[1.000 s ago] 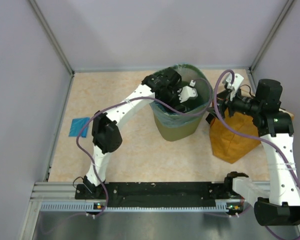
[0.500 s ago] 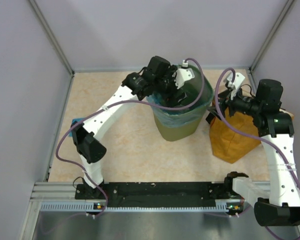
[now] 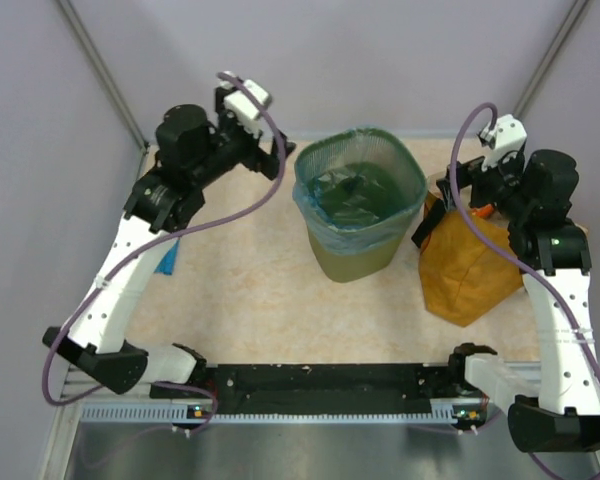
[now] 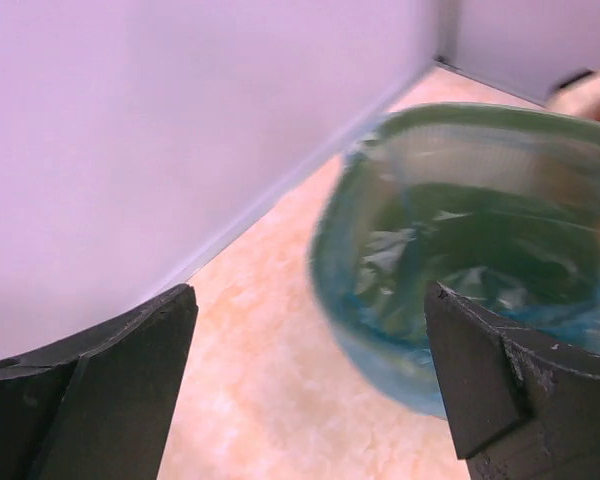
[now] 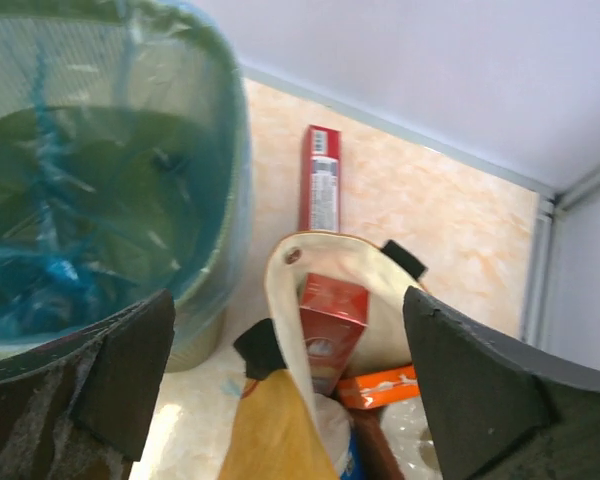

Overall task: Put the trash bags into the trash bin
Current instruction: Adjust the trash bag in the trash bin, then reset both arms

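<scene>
The olive-green mesh trash bin [image 3: 360,262] stands mid-floor, with a crinkly light-blue trash bag [image 3: 352,196] lining it and folded over the rim. In the left wrist view the bag [image 4: 460,260] fills the bin, blurred. A small folded blue trash bag [image 3: 167,258] lies on the floor at the left, half hidden under my left arm. My left gripper [image 3: 276,158] hangs open and empty, left of the bin and apart from it. My right gripper [image 3: 458,190] is open and empty above the mouth of the mustard sack [image 3: 470,265], right of the bin [image 5: 100,180].
The mustard sack [image 5: 280,430] with black handles holds a red box [image 5: 330,318] and an orange box [image 5: 380,385]. Another flat red box [image 5: 321,178] lies on the floor behind it. Grey walls enclose the floor on three sides.
My left arm has come up out of the bin and swung back to the left. My right gripper has opened wider and lifted a little over the sack.
</scene>
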`<state>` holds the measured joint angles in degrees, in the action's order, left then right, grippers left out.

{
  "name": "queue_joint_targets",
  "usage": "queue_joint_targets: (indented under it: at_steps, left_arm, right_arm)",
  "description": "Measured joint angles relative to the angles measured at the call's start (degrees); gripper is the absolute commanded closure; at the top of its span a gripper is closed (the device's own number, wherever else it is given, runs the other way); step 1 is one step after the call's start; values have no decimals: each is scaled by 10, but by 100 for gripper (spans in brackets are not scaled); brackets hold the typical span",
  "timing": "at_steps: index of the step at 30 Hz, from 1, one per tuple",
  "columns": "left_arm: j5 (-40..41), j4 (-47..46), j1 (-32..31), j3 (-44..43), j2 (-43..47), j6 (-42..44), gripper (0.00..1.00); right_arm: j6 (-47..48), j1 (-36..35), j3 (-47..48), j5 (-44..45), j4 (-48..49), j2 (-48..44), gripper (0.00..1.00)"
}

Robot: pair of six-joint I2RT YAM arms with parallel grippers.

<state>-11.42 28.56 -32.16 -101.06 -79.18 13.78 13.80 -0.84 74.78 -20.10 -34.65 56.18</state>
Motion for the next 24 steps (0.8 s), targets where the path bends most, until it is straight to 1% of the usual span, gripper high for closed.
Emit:
queue_joint_targets:
  at_steps: [5,8,11,17,20,24]
  left_arm:
    - [12,-55,105,95,70,-43,1]
    - [15,-71,137,150,97,-58,1]
    - [19,-85,151,194,115,-69,1]
    - [28,-127,162,278,141,-83,1]
    - [38,-151,166,306,143,-89,1]
    - [52,-173,178,321,145,-96,1]
  right_arm:
    - [-26,0,7,70,22,1,1]
    - [-33,0,13,109,30,1,1]
    - [-36,0,14,140,38,0,1]
    - [-40,0,14,172,53,-2,1]
    - [-40,0,14,182,59,-7,1]
    - [-40,0,14,198,64,-10,1]
